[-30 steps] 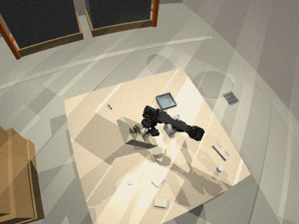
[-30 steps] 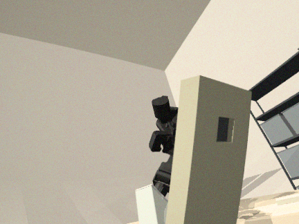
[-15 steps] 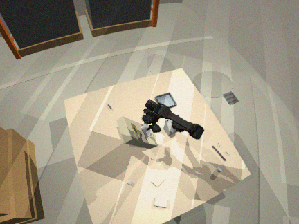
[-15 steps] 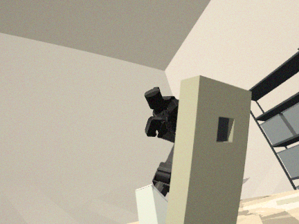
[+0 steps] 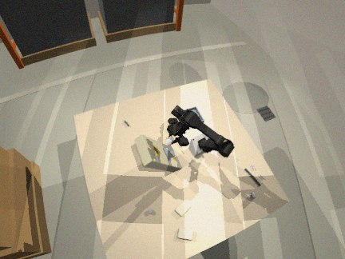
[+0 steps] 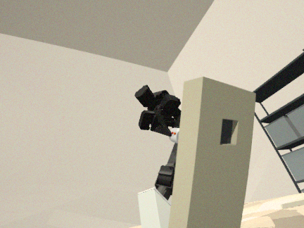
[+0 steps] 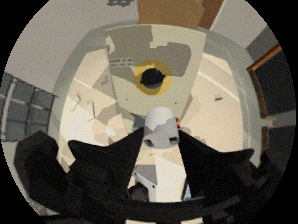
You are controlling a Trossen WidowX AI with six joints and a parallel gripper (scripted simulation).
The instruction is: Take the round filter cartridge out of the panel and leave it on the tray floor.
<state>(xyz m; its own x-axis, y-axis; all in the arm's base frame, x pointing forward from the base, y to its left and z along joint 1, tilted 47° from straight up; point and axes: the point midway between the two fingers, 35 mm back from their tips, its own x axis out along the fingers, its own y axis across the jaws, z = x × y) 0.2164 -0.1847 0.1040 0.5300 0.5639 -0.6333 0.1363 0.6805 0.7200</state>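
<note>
The pale round filter cartridge (image 5: 168, 141) (image 6: 174, 134) (image 7: 161, 119) is out of the panel, with two dark slots facing the wrist camera and small red marks on its side. My gripper (image 7: 160, 131) is shut on it, a fingertip on either side. The service panel (image 5: 144, 155) (image 6: 214, 176) (image 7: 198, 45) stands upright beyond the cartridge. Its yellow ring (image 7: 167, 85) surrounds a dark, empty round opening. The cartridge is off the panel face and lower than the opening in the wrist view. The tray (image 5: 202, 118) is partly hidden beneath the arm.
A grey base plate (image 5: 196, 149) lies under the arm, beside the panel. Two pale blocks (image 5: 183, 209) (image 5: 185, 234), a dark bar (image 5: 252, 177) and a small dark piece (image 5: 126, 123) lie on the table. Shelving (image 6: 285, 131) stands behind the panel.
</note>
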